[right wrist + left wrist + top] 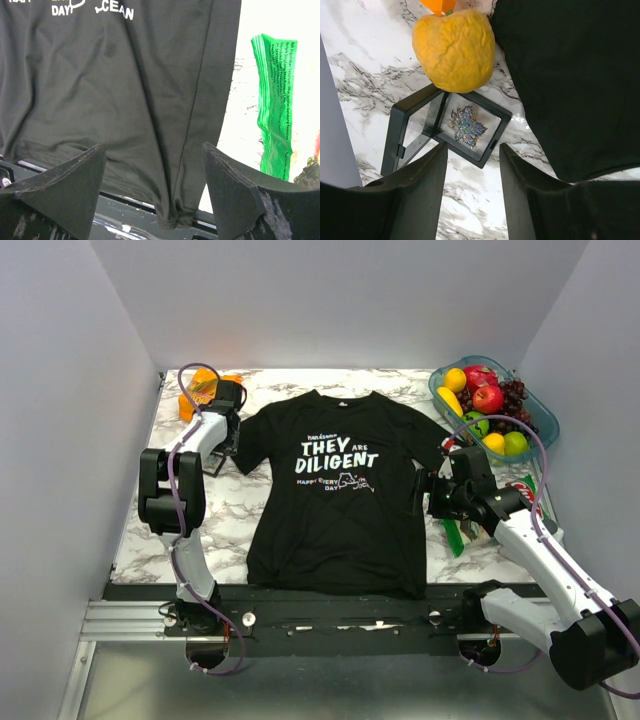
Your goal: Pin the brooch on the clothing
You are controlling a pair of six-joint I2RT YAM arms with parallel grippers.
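The brooch (467, 126), a leaf-shaped gold and bluish sparkling ornament, lies in an open black frame case (490, 140) on the marble table, left of the shirt's sleeve. My left gripper (472, 165) is open and empty, with the case just ahead of its fingertips. In the top view the left gripper (228, 445) hides the brooch. The black T-shirt (340, 490) with white print lies flat mid-table. My right gripper (155, 165) is open and empty above the shirt's right side (125, 90); in the top view it (418, 490) is at the shirt's right edge.
A wrinkled yellow-orange fruit (454, 50) sits against the case's far side. A clear bowl of fruit (540, 425) stands at the back right. A green packet (275, 100) lies right of the shirt. The black front rail (125, 210) runs under the hem.
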